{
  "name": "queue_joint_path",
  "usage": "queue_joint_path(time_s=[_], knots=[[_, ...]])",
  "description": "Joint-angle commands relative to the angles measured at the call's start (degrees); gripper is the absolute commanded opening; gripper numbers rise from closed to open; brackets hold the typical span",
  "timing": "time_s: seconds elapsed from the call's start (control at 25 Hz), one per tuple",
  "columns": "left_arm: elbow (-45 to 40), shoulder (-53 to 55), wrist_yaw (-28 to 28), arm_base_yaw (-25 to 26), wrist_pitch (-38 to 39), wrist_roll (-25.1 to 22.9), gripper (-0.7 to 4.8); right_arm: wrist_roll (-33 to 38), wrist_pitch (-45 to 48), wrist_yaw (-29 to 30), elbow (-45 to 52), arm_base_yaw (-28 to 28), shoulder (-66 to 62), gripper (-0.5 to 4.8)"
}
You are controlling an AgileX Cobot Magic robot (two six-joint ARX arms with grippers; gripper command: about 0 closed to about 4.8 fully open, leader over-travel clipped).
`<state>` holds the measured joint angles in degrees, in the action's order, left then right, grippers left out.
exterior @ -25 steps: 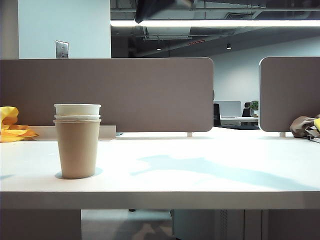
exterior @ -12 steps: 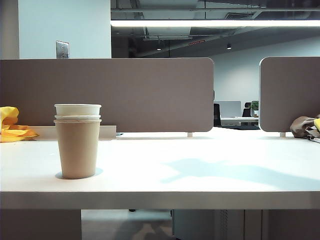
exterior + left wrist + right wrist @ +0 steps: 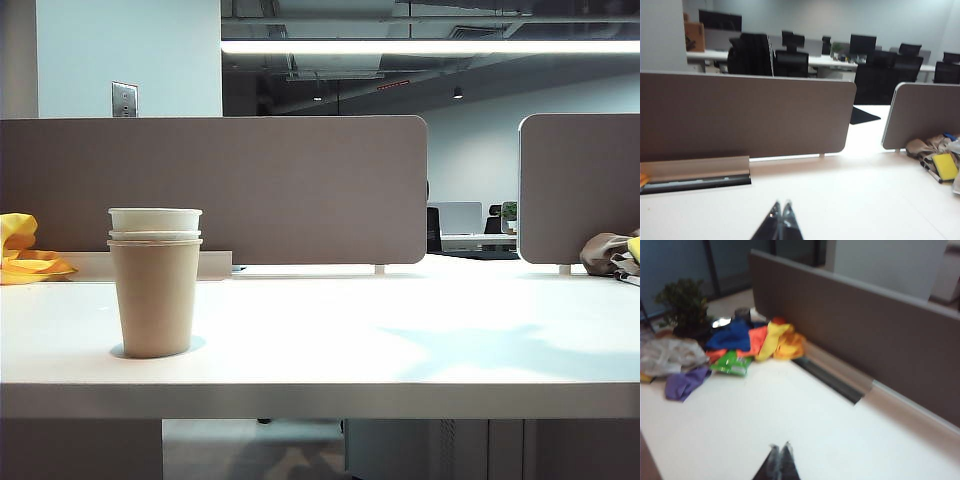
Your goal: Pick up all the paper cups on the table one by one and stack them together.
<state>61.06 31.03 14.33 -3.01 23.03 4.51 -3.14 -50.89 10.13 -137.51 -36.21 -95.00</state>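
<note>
Already stacked: the paper cups (image 3: pixel 155 283) stand as one nest on the left part of the desk (image 3: pixel 400 340), the brown one outside and two white rims showing above it.
Left hand (image 3: pixel 780 210): fingertips together, holding nothing, above bare desk and facing the grey partition (image 3: pixel 740 115); not visible in the exterior view.
Right hand (image 3: pixel 779 452): fingertips together too, empty, above the desk near a heap of coloured cloths (image 3: pixel 747 342).
Task state: it looks complete, no loose cup is in sight.
Risk: the stack is tall on a narrow base, so an arm passing low over that side could tip it.
Second risk: the white cups may sit unevenly inside, which I cannot tell from here.
</note>
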Motion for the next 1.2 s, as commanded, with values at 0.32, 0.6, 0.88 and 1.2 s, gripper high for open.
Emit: queue_joint_path(time_s=[0.32,0.6,0.88,1.2], knots=[[-3.7,-0.2,-0.2,0.1,-0.3,-1.3,-0.06,-7.4,-7.6,-2.8,2.2,0.3,6.7,-0.09],[-3.8,-0.3,0.0,0.1,-0.3,-1.3,-0.06,-7.8,-7.5,-7.0,14.1,0.8,18.3,-0.09],[-3.8,-0.4,0.0,0.0,-0.3,-1.3,-0.06,-8.9,-5.9,-9.6,33.0,7.0,36.2,-0.08],[-3.8,-0.5,0.0,0.0,0.9,-1.3,-0.06,-8.9,16.4,-12.9,66.8,9.0,61.4,-0.08]])
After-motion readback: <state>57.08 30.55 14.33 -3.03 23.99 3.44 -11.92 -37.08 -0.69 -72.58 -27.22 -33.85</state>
